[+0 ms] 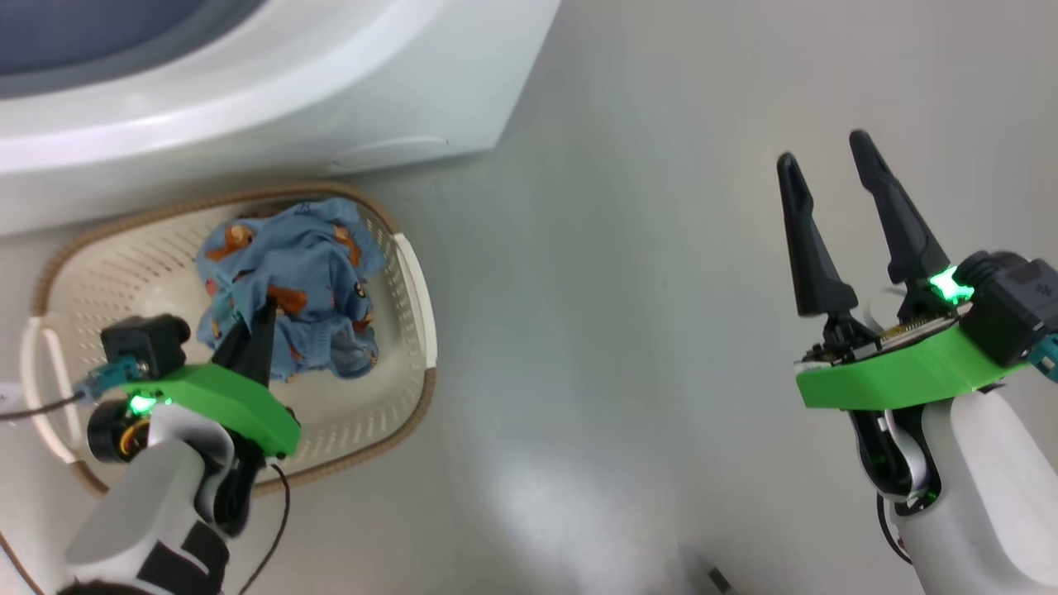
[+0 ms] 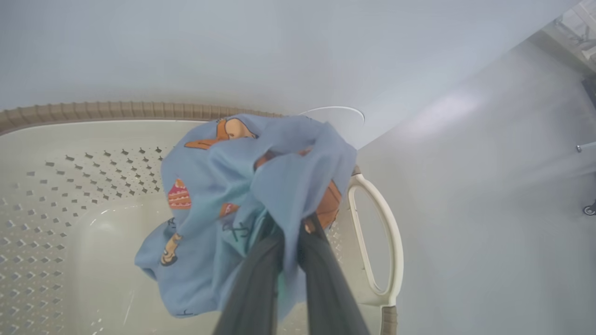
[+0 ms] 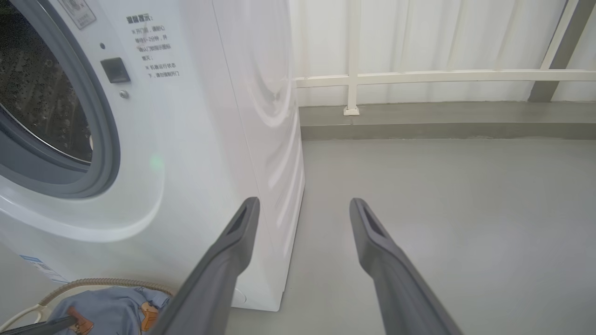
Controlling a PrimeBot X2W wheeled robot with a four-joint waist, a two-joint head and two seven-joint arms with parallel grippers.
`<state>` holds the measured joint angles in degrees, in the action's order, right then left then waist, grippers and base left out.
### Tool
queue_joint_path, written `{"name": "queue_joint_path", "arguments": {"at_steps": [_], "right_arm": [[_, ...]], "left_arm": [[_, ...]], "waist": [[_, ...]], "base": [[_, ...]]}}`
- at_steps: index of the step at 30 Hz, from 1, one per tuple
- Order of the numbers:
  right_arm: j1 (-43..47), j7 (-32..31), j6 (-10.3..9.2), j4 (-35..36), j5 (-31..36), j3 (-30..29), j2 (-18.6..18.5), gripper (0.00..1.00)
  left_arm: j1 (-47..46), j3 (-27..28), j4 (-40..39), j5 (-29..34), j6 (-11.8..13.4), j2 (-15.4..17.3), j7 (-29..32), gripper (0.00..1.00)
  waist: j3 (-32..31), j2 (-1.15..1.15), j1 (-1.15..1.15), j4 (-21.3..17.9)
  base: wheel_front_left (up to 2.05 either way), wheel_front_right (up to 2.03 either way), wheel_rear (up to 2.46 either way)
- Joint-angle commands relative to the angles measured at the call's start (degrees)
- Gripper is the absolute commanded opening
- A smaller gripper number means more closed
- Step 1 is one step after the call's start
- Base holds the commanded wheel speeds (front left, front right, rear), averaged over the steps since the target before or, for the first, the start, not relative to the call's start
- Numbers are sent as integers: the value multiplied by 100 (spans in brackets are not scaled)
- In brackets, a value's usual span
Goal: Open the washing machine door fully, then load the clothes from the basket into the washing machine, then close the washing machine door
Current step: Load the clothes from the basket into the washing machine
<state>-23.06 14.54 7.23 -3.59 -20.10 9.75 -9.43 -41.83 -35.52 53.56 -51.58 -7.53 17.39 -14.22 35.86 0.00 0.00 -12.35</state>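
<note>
Left pincer [image 2: 291,229] pinched on a fold of the clothes [image 2: 219,186], bunched round its tips, over the basket [image 2: 70,195]. Soft, light, floppy (tails may drag): grip mid-bunch. Right pincer [image 3: 302,207] wide, empty.

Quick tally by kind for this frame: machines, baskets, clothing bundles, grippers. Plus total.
washing machine: 1
basket: 1
clothes bundle: 1 (number of garments in it cannot be told)
grippers: 2 (left gripper shut on the bundle, right gripper open)
Total: 5
</note>
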Motion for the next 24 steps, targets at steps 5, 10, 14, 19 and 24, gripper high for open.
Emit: {"name": "queue_joint_path", "arguments": {"at_steps": [5, 10, 14, 19, 24], "right_arm": [[432, 46, 25, 58, 60, 41, -153, 100], [693, 46, 25, 14, 53, 0, -229, 100], [918, 46, 25, -17, 43, -39, -278, 100], [1189, 46, 25, -62, 28, -35, -352, 100], [1392, 46, 25, -58, 19, -70, -390, 100]], "left_arm": [[569, 771, -480, 580, 4, 43, -77, 0], [1081, 1406, -910, 1120, 4, -68, -77, 0], [1486, 1876, -1287, 1572, 4, -161, -77, 0], [1951, 2406, -1813, 2113, 4, -308, -77, 0], [2334, 2807, -2348, 2556, 4, -445, -77, 0]], "waist": [[-810, 0, 0, 255], [-1262, 0, 0, 317], [-1612, 0, 0, 357], [-2000, 0, 0, 413], [-2252, 0, 0, 463]], "base": [[0, 0, 0], [0, 0, 0], [0, 0, 0], [0, 0, 0], [0, 0, 0]]}}
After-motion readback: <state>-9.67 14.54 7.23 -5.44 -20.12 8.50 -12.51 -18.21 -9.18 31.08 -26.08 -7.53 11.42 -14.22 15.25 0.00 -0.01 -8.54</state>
